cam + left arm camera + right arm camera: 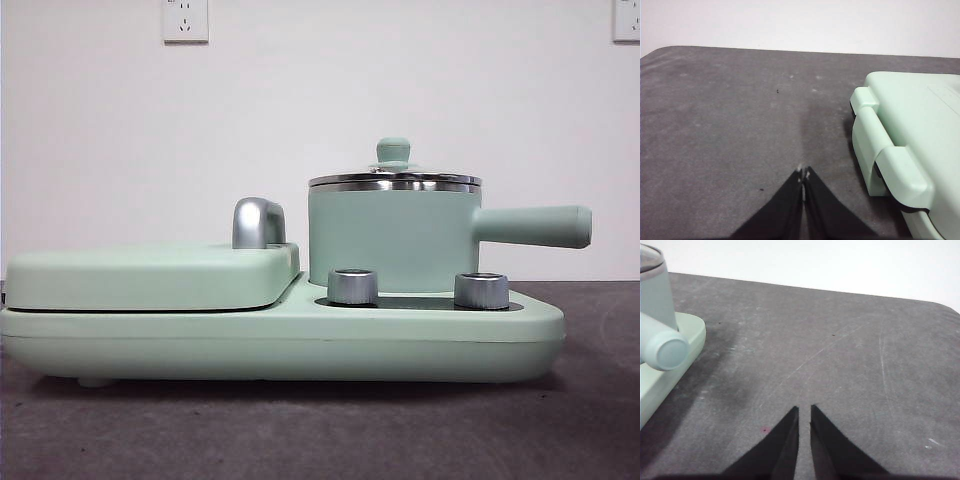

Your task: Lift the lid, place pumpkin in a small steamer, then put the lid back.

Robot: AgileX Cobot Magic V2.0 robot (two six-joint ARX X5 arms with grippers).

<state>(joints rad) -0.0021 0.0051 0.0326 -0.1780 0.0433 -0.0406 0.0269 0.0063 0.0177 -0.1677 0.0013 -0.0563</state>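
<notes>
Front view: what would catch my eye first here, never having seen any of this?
The mint-green steamer stands out, on the right of a wide flat base, its lid on and its long handle pointing right. Left of it lies a flat griddle cover with a chrome handle, and two silver knobs sit in front of the pot. Both grippers, left and right, wait off to the sides over the bare grey table.

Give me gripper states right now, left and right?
Left gripper: closed, holding nothing, over bare table beside the griddle cover.
Right gripper: nearly closed, thin gap between the fingers, holding nothing, off the small steamer handle's end.
</notes>
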